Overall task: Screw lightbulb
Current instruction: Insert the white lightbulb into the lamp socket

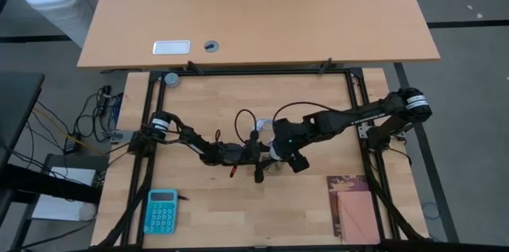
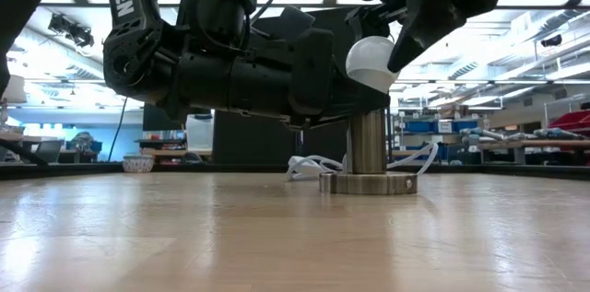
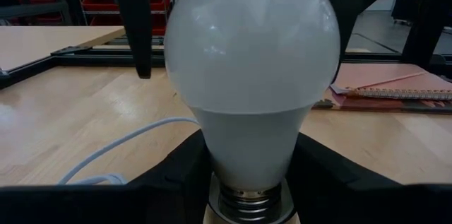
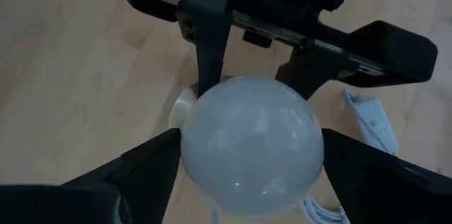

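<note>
The white lightbulb (image 3: 251, 61) stands upright in a metal socket post (image 2: 369, 143) on a round base disc (image 2: 369, 183), mid-table. Its screw threads (image 3: 247, 203) show above the socket. My left gripper (image 1: 261, 159) lies level at the socket from the table's left. My right gripper (image 4: 252, 160) slants down from the right, open, with a finger on either side of the globe (image 4: 251, 150). In the left wrist view a thin gap shows between one right finger (image 3: 138, 26) and the globe. My left gripper holds the socket post at its top end (image 2: 355, 112), level, coming from the table's left, one finger (image 3: 173, 181) on each side just below the bulb's neck. The socket stands upright with its base disc on the table. The pads themselves are hidden by the gripper's body.
A white cable (image 3: 120, 155) coils on the table behind the socket. A teal calculator (image 1: 161, 211) lies near the front left and a reddish notebook (image 1: 354, 207) at the front right. A second, larger tabletop (image 1: 262, 13) lies beyond the far edge.
</note>
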Robot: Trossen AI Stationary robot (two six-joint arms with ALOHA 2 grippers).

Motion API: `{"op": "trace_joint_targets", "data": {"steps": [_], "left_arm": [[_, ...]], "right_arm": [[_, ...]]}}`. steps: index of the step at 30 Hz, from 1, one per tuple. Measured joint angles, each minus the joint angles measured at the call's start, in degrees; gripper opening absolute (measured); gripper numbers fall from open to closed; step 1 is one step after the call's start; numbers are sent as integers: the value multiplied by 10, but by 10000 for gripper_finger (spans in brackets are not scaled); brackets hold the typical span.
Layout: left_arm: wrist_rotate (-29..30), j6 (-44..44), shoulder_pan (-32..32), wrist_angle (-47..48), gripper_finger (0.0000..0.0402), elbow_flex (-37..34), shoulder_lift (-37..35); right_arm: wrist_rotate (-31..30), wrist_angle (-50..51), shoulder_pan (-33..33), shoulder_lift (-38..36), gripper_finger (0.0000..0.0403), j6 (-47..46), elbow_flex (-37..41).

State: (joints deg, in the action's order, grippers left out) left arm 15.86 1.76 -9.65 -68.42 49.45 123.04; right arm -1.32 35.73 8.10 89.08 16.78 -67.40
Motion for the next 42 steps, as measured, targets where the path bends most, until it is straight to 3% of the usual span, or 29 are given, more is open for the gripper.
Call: {"op": "trace_joint_targets", "data": {"steps": [12, 27, 34, 42], "left_arm": [[0, -2, 0, -1, 173, 0, 0], [2, -2, 0, 0, 228, 0, 0], [2, 2, 0, 21, 228, 1, -2], [3, 1, -1, 26, 219, 1, -6]], "right_arm": [[-1, -16, 0, 27, 320, -2, 0], [-1, -24, 1, 36, 314, -7, 0], [-2, -16, -1, 36, 307, -5, 0], [-8, 112, -6, -6, 306, -152, -6]]}}
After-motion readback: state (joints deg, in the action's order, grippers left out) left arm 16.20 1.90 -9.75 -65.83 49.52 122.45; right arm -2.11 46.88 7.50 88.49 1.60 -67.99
